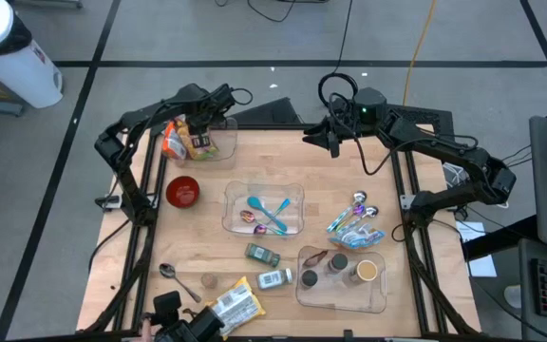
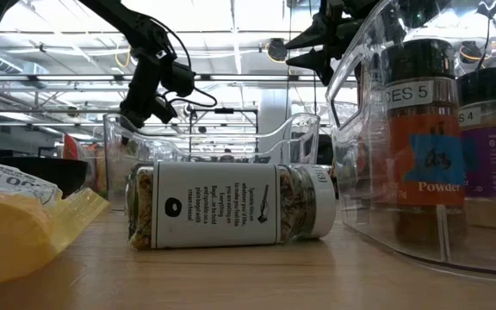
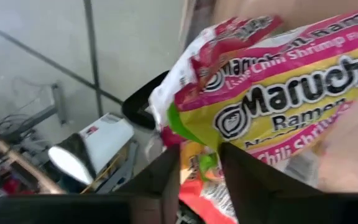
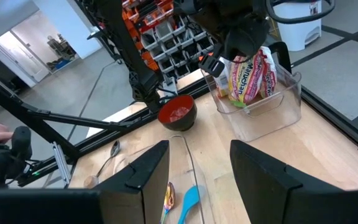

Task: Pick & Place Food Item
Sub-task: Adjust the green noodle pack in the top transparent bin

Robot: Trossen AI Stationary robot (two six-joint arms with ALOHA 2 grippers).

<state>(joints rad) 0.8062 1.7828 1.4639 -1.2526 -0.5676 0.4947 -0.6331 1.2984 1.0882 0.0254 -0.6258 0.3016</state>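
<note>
Grey floor [image 1: 207, 38] crossed by dark lines, with black and orange cables [image 1: 416, 43] trailing beyond the table's far edge, a white bin [image 1: 12, 57] at far left, orange-and-black parts racks [image 4: 160, 31] behind, and bright ceiling light strips [image 2: 231, 26] overhead.

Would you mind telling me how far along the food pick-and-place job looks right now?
Mostly done: the ramen packet already stands in the clear bin at the table's far left corner. In hand: the left gripper sits right above it, fingers parted, apparently letting go. Left: pulling that arm clear. The right gripper waits open above the table's far edge.
</note>
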